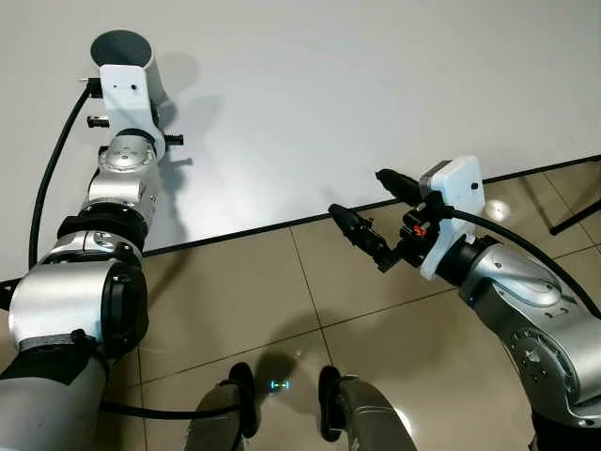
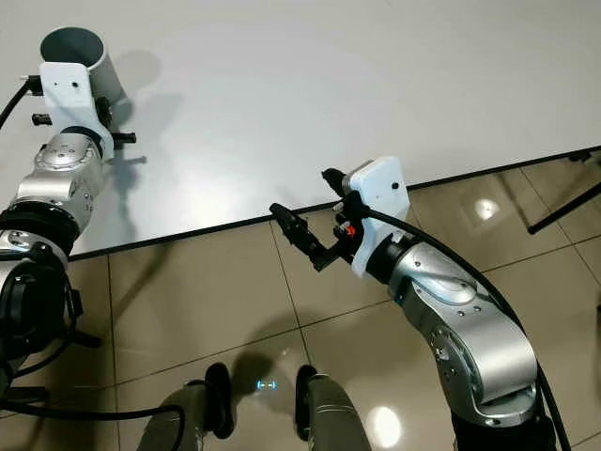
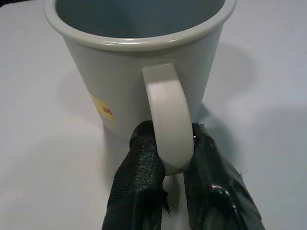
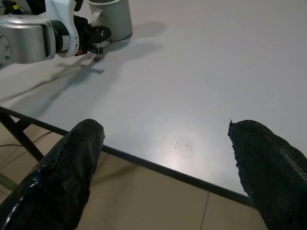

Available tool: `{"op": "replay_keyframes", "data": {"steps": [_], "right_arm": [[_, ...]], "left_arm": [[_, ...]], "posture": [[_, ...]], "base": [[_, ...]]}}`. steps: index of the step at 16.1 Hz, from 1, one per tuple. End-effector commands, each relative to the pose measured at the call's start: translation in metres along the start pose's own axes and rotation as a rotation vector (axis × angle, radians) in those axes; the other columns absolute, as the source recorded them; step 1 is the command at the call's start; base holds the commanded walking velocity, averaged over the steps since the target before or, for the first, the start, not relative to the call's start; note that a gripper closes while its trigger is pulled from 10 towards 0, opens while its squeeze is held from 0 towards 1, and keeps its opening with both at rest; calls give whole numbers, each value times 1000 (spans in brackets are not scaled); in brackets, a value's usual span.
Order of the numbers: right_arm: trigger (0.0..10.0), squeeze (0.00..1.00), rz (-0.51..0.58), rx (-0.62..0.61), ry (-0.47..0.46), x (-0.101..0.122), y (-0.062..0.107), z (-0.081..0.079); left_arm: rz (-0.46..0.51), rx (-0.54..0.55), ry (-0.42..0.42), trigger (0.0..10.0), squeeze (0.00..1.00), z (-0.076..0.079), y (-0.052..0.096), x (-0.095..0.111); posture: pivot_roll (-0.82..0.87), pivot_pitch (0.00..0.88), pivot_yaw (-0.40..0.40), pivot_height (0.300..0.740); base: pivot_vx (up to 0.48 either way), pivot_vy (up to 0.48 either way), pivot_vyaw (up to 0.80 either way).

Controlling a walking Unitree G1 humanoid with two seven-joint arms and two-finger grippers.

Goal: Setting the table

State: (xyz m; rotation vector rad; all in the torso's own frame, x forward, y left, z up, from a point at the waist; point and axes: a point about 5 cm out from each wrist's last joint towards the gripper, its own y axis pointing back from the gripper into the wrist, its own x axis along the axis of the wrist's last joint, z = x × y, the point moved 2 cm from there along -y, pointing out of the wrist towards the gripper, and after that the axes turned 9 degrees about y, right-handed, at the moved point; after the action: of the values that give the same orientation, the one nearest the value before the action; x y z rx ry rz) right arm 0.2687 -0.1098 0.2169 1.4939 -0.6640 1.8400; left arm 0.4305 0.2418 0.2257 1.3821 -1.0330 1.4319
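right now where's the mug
The mug stands upright on the white table, far on the robot's left, its handle held in the left gripper.

In the head views the left gripper [image 3: 172, 158] sits hidden behind its own white wrist housing [image 1: 131, 94], which also covers part of the grey mug [image 1: 122, 45], while the small yellow sticker [image 3: 103, 108] on the mug carries red print too blurred to read.

Pale grey mug [image 3: 139, 72] upright on white table [image 3: 33, 158], handle [image 3: 169, 115] pinched in left pincer [image 3: 171, 160].
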Motion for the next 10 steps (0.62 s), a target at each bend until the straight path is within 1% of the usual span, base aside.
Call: {"op": "replay_keyframes", "data": {"steps": [1, 2, 3, 4, 5, 8, 10], "right_arm": [[10000, 0, 15, 17, 7, 3, 2, 1], [10000, 0, 15, 24, 4, 2, 2, 1], [10000, 0, 13, 31, 3, 2, 2, 1], [10000, 0, 12, 35, 2, 2, 3, 1], [10000, 0, 11, 37, 1, 1, 2, 1], [10000, 0, 20, 55, -5, 2, 3, 0], [10000, 0, 32, 72, 5, 3, 6, -1]], "left_arm": [[-102, 21, 34, 10000, 0, -9, 2, -20], [-107, 10, 52, 10000, 0, -8, 2, -20], [-116, -10, 56, 10000, 259, -5, 2, -21], [-124, -20, 57, 10000, 976, -4, 2, -22], [-132, -29, 63, 10000, 1000, -3, 3, -24], [-128, -39, 54, 10000, 1000, -1, 2, -22], [-110, -67, 47, 10000, 1000, 2, 1, -15]], "posture": [[-195, 211, -45, 740], [-195, 210, -45, 740], [-193, 208, -47, 740], [-193, 208, -47, 740], [-191, 205, -48, 740], [-190, 202, -46, 740], [-187, 193, -42, 740]], "base": [[0, 0, 0], [0, 0, 0], [0, 0, 0], [0, 0, 0], [0, 0, 0], [0, 0, 0], [0, 0, 0]]}}
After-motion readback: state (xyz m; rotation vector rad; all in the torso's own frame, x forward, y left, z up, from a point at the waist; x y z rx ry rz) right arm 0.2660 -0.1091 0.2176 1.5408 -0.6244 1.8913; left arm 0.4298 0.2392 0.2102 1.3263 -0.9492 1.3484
